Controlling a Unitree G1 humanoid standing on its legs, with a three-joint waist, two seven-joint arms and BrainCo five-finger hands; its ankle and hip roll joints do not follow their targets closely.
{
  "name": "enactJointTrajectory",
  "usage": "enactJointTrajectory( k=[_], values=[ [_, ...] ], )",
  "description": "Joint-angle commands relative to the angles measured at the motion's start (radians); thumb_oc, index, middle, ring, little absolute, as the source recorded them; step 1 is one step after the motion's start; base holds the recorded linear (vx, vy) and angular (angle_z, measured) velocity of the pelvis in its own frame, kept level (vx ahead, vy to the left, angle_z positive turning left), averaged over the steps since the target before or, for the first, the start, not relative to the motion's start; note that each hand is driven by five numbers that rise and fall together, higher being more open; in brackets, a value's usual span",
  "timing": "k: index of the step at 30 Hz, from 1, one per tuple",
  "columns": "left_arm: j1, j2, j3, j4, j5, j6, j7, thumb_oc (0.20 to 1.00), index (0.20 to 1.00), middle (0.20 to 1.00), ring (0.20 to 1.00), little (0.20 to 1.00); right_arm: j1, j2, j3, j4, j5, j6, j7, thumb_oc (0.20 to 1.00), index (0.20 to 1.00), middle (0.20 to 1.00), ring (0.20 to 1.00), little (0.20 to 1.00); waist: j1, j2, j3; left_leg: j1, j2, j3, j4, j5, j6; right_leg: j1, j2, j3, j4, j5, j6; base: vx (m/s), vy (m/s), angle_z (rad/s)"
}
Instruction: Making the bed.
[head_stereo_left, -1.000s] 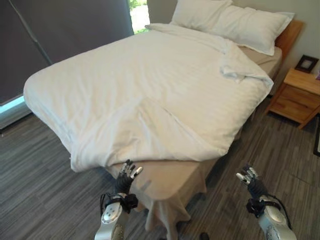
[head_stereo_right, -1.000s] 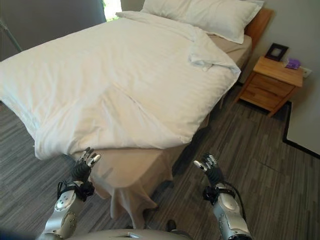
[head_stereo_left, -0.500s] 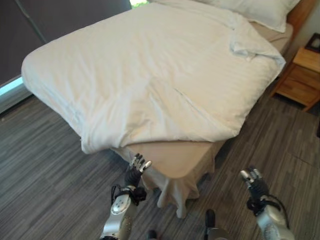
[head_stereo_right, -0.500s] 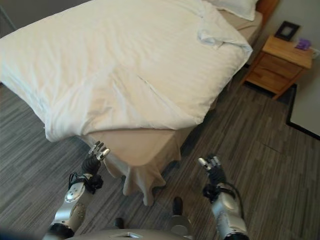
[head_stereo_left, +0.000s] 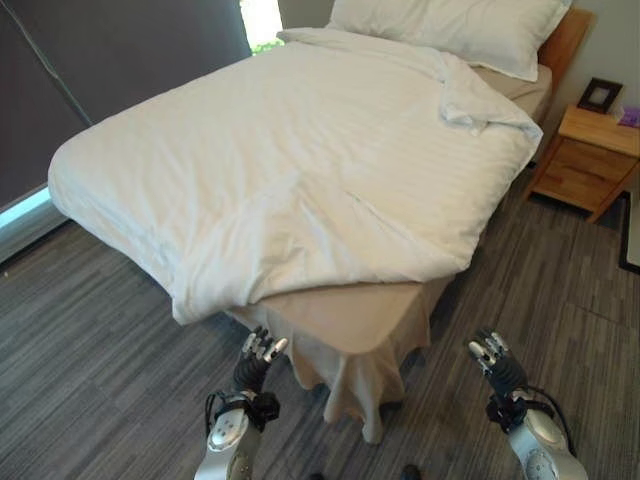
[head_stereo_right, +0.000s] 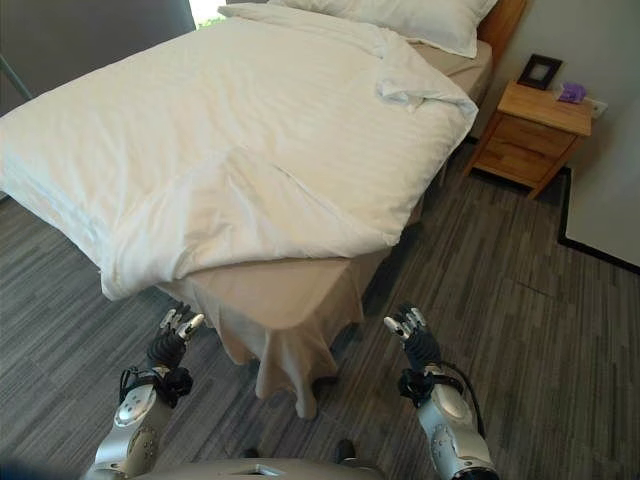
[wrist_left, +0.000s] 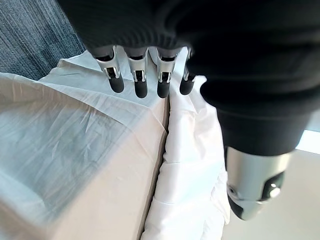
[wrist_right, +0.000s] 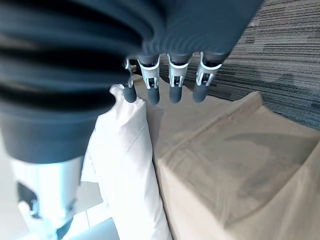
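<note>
A white duvet (head_stereo_left: 300, 170) covers the bed, rumpled and pulled back at the near foot corner, where the beige sheet (head_stereo_left: 345, 315) lies bare and hangs toward the floor. One duvet corner is folded over near the pillows (head_stereo_left: 450, 25). My left hand (head_stereo_left: 255, 362) hovers open below the duvet's near corner, a short way off the bed. To the right, my right hand (head_stereo_left: 495, 362) is raised open over the carpet, beside the bed's foot corner. Neither hand holds anything. In the left wrist view the fingers (wrist_left: 141, 82) point at the duvet edge (wrist_left: 185, 165).
A wooden nightstand (head_stereo_left: 590, 160) with a picture frame (head_stereo_left: 600, 95) stands right of the bed by the headboard. A dark curtain (head_stereo_left: 110, 60) hangs along the left wall. Grey striped carpet (head_stereo_left: 90, 350) surrounds the bed.
The camera has tilted up again, so more of the bed's head end shows. Both hands stay raised and open in about the same spots before the foot corner.
</note>
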Motion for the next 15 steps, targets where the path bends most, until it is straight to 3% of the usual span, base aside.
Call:
enactJointTrajectory(
  k=[1,6,8,14,15],
  values=[
    [-0.055,0.090,0.040,0.003,0.061,-0.035,0.004,1.000,1.000,1.000,1.000,1.000,0.003,-0.042,-0.077,0.035,0.024,-0.014,-0.031,1.000,1.000,1.000,1.000,1.000,0.000,-0.003,0.014,-0.115,-0.015,-0.124,0.010,0.143,-0.029,-0.003,-0.071,-0.035,0.058,0.028,0.056,0.04,0.076,0.02],
    [-0.030,0.082,0.041,0.009,0.042,-0.028,-0.002,1.000,1.000,1.000,1.000,1.000,-0.039,-0.072,-0.072,0.084,0.027,0.006,-0.019,1.000,1.000,1.000,1.000,1.000,0.018,-0.021,0.005,-0.109,-0.027,-0.116,0.005,0.129,-0.018,0.001,-0.083,-0.027,0.048,0.037,0.068,0.05,0.050,-0.05],
    [-0.005,0.105,0.048,-0.002,0.032,-0.025,-0.018,1.000,1.000,1.000,1.000,1.000,-0.101,-0.190,-0.084,0.138,-0.097,0.035,-0.036,1.000,1.000,1.000,1.000,1.000,0.051,-0.046,0.005,-0.118,-0.035,-0.132,0.005,0.125,-0.011,0.003,-0.087,-0.040,0.042,0.044,0.078,0.05,0.024,0.03],
    [-0.005,0.105,0.048,-0.003,0.032,-0.025,-0.018,1.000,1.000,1.000,1.000,1.000,-0.103,-0.191,-0.084,0.140,-0.097,0.034,-0.035,1.000,1.000,1.000,1.000,1.000,0.050,-0.046,0.005,-0.118,-0.035,-0.133,0.005,0.125,-0.011,0.003,-0.088,-0.040,0.042,0.043,0.078,0.00,0.006,0.10],
    [0.069,0.141,0.025,-0.045,0.001,-0.019,-0.070,1.000,1.000,1.000,1.000,1.000,-0.329,-0.457,-0.062,0.240,-0.253,0.044,-0.062,1.000,1.000,1.000,1.000,1.000,0.126,-0.087,0.033,-0.151,-0.041,-0.159,0.005,0.129,-0.002,-0.009,-0.091,-0.062,0.038,0.058,0.091,-0.03,0.036,-0.02]
  ],
)
